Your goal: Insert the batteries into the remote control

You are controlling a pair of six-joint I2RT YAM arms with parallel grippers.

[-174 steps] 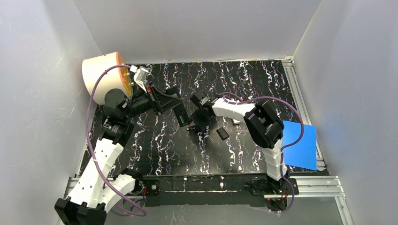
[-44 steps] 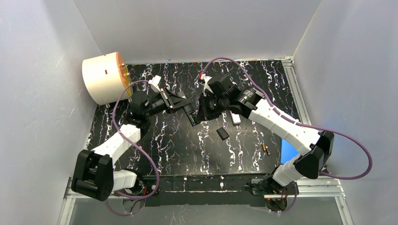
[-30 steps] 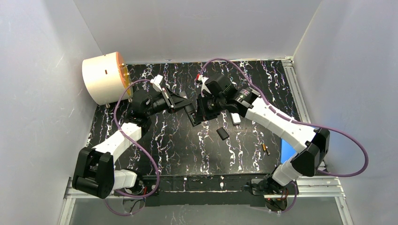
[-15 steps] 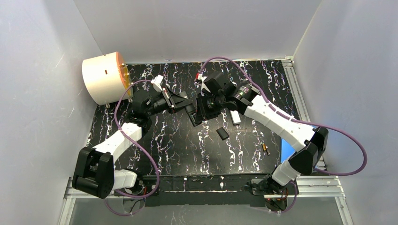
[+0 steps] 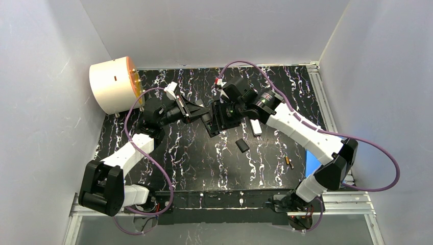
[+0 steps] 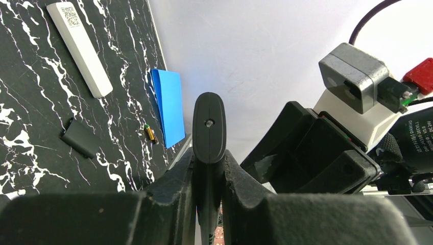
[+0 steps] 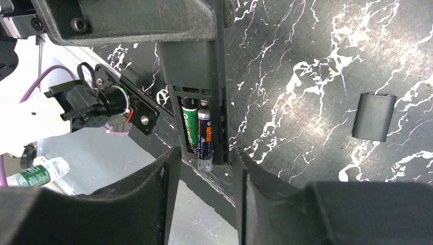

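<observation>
My left gripper (image 6: 209, 155) is shut on a black remote control (image 6: 209, 127), held above the table's middle and seen end-on in the left wrist view. The right wrist view shows its open battery bay. In the bay lie two batteries side by side, a green one (image 7: 190, 130) and a dark blue one (image 7: 205, 137) whose metal end pokes past the bay's edge. My right gripper (image 7: 204, 153) is open, its fingers standing on either side of the remote's end with small gaps. From above, both grippers (image 5: 204, 118) (image 5: 218, 121) meet at the remote (image 5: 209, 127).
A white remote (image 5: 256, 127) and a black battery cover (image 5: 242, 145) lie on the black marbled table (image 5: 194, 163). A loose black-and-gold battery (image 5: 288, 163) lies near a blue sheet (image 5: 312, 163) at the right edge. A cream drum (image 5: 111, 84) stands at the back left.
My right gripper's jaws have spread apart at the remote's end over the last second. Both arms have barely moved in that second, and the left gripper keeps its hold.
</observation>
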